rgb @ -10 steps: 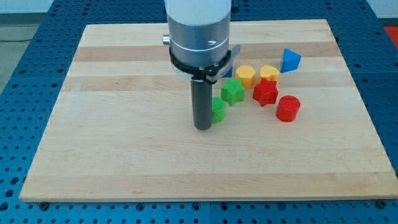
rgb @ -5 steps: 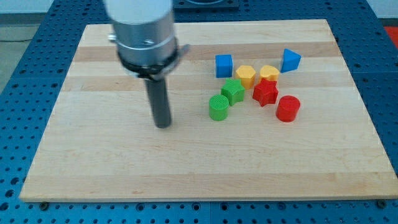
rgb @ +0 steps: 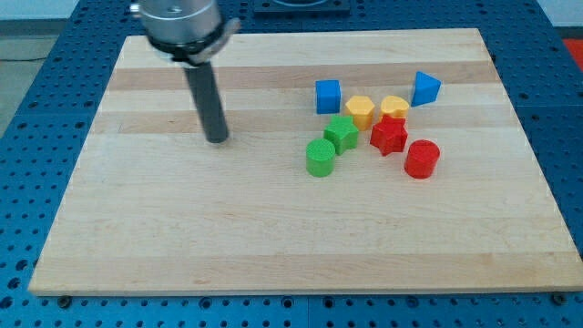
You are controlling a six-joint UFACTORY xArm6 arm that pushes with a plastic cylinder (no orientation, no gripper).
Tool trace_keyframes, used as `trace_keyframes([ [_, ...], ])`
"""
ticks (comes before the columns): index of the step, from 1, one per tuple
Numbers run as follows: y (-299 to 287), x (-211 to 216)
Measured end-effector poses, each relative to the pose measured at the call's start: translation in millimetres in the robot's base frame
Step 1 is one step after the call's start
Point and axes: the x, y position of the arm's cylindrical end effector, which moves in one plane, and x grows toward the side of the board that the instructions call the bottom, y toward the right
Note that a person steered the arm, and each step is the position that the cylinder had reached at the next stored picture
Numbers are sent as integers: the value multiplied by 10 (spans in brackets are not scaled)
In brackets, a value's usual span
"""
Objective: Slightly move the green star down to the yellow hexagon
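Tip (rgb: 217, 139) down on the bare wooden board (rgb: 273, 237), left of centre, touching no block. No jaws on this rod, nothing held, nothing being pushed.

Green star (rgb: 341, 134) well apart to the right of tip, roughly level with it, perhaps a shade farther. Sits in the cluster: green cylinder (rgb: 320, 157) just beside on its near-left, yellow hexagon (rgb: 361, 111) just beside on its far-right, edges close or touching, cannot tell which. Red star (rgb: 389, 135) to the right of green star. Blue cube (rgb: 328, 96) on the far side, left of the hexagon; second yellow block (rgb: 394, 107), shape unclear, right of the hexagon; blue triangular block (rgb: 424, 88) farthest right; red cylinder (rgb: 422, 158) near-right.

Key relation: star lies rightward from tip, hexagon beyond star on far-right diagonal. Judged: a straight rightward sweep would likely meet green cylinder or star's left face, so contact point wants choosing carefully. Gap star-to-hexagon already small; only a short nudge called for. Risk: overshoot disturbing hexagon or red star.
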Motion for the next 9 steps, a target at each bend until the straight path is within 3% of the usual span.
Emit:
trace_keyframes([
  [3,1082,7],
  [9,1260,198],
])
